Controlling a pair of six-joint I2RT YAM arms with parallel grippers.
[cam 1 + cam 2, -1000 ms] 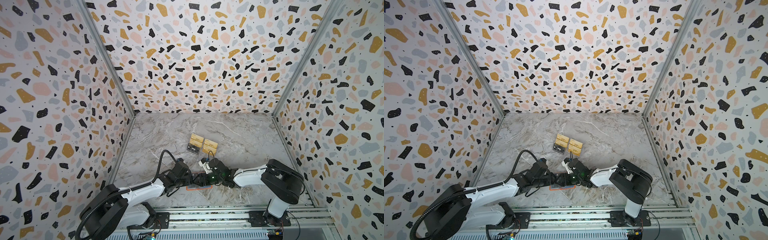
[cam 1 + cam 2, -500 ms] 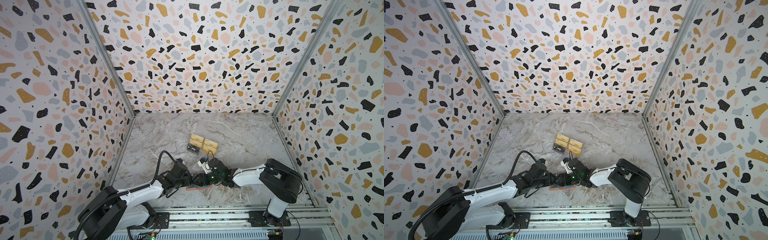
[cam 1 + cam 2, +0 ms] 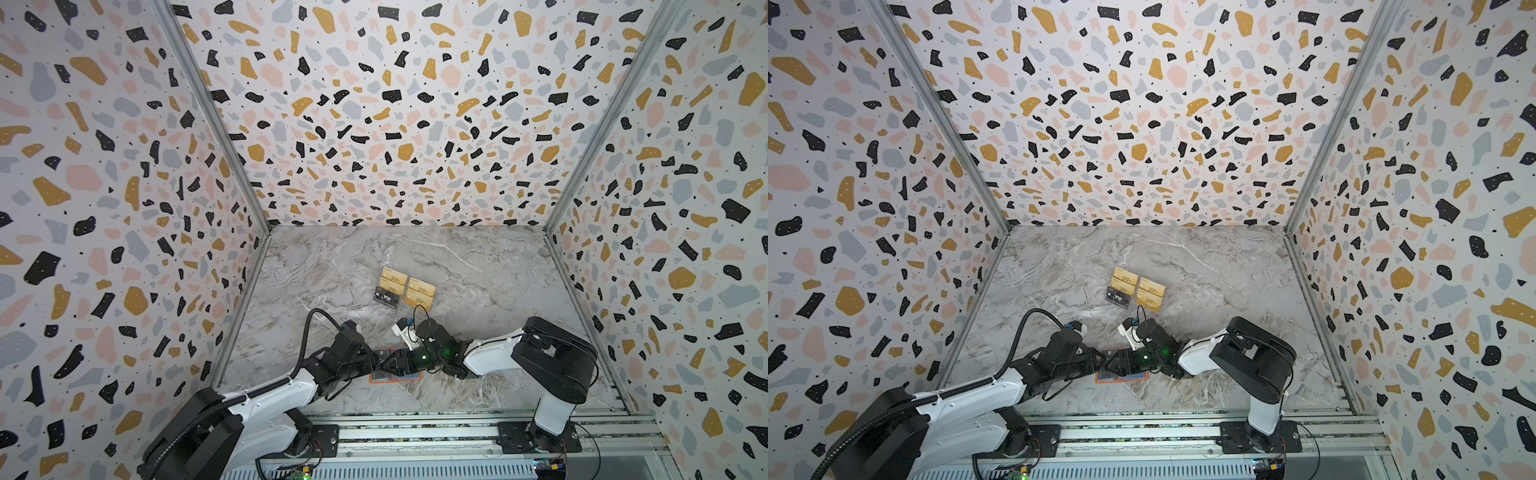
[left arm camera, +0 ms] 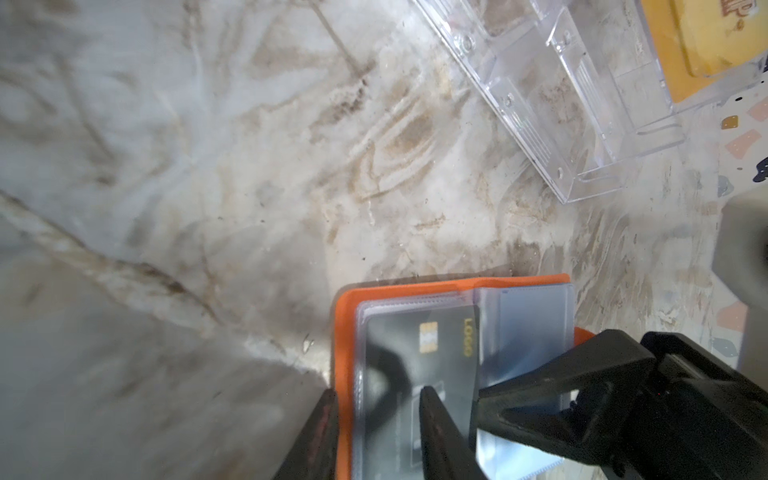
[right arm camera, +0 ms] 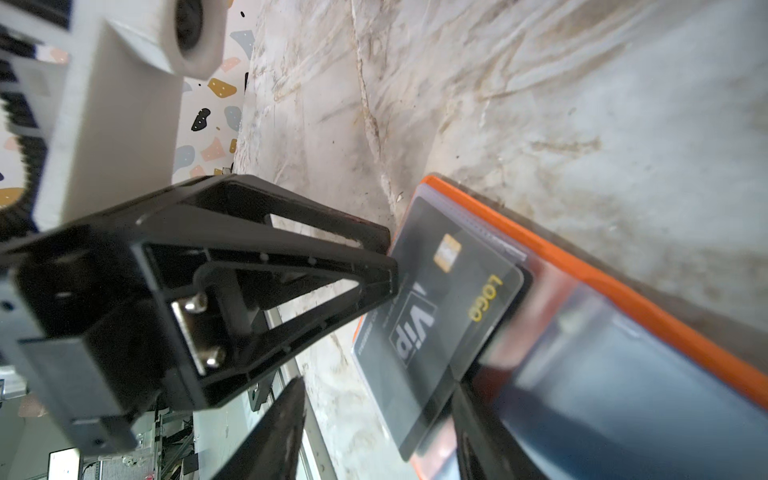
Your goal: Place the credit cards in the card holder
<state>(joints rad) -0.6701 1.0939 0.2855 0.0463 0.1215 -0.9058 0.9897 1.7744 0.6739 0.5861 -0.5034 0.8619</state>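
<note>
The orange card holder [image 3: 374,379] lies open near the table's front edge, bluish sleeves up, also seen in the left wrist view [image 4: 345,332] and the right wrist view [image 5: 623,291]. A black Vip credit card [image 4: 424,345] sits partly inside its sleeve [image 5: 449,299]. My left gripper [image 4: 376,392] is open, one finger outside the orange edge, the other on the card. My right gripper [image 5: 380,386] is open, one finger [image 4: 540,395] resting on the loose sleeve page, the other over bare table. Both gripper tips meet over the holder [image 3: 382,363]. More credit cards, gold ones [image 3: 395,279] and a black one [image 3: 386,297], stand farther back.
A clear acrylic tiered stand [image 4: 561,104] holds those remaining cards in the middle of the marble table [image 3: 478,270]. Speckled walls close off three sides. A metal rail [image 3: 415,432] with both arm bases runs along the front.
The left gripper's jaws have drawn closer together around the holder's edge. Both arms have hardly shifted, and the right gripper's opening is unchanged.
</note>
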